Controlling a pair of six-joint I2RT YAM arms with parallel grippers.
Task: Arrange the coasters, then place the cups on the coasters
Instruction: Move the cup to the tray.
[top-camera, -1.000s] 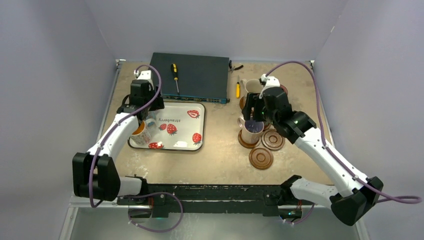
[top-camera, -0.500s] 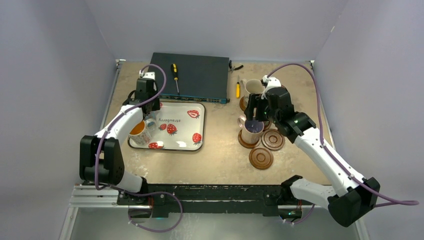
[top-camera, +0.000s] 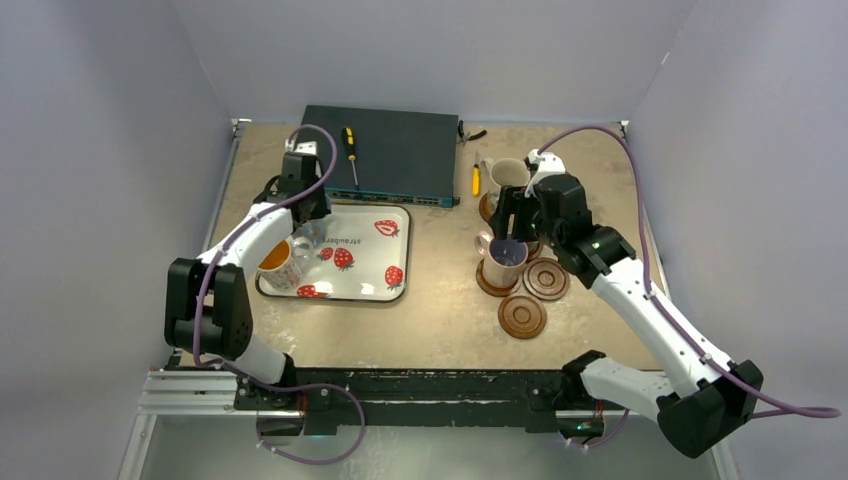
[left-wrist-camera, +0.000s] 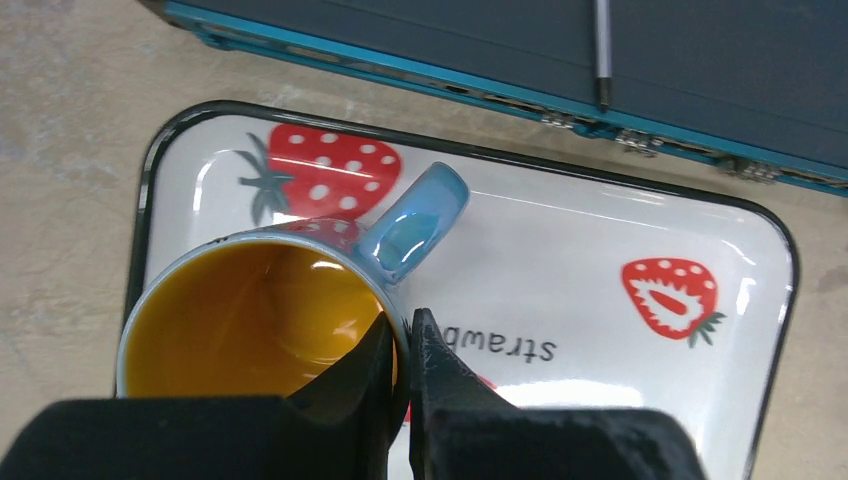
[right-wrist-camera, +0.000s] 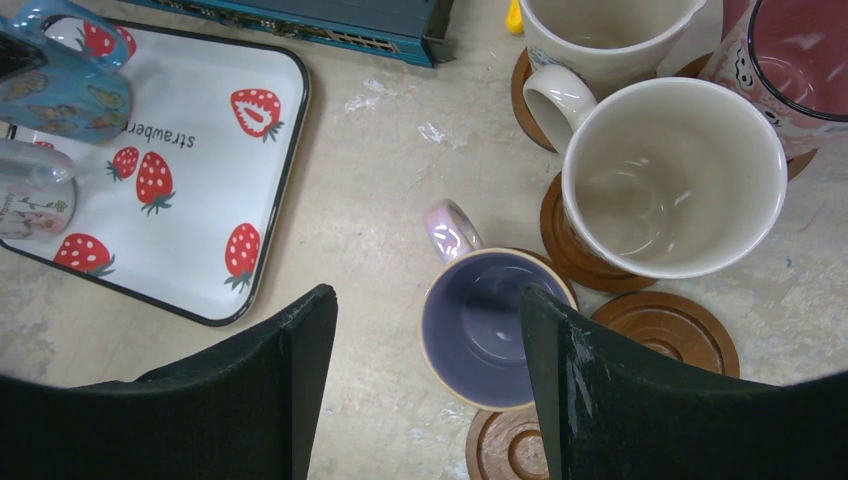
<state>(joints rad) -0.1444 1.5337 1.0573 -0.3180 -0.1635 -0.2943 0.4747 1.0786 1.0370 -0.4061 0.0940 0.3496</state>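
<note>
Left gripper (left-wrist-camera: 400, 345), newly closed, now clamps the rim of the blue mug (left-wrist-camera: 240, 320), lift pending; right gripper (right-wrist-camera: 425, 335) stands open over the purple mug (right-wrist-camera: 490, 340).

Open tabletop (top-camera: 445, 285) between tray (top-camera: 365, 266) and cups (top-camera: 505, 256)

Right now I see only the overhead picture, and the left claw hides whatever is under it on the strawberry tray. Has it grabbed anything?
Observer: Yes. Its wrist camera shows the left gripper shut on the rim of a blue-handled mug, with one finger inside the orange bowl and one outside.
Operator: And the right claw, has it got the purple cup?
Observer: No. Its own wrist camera shows the right gripper open, with its fingers standing wide on either side of the purple-lined mug.
</note>
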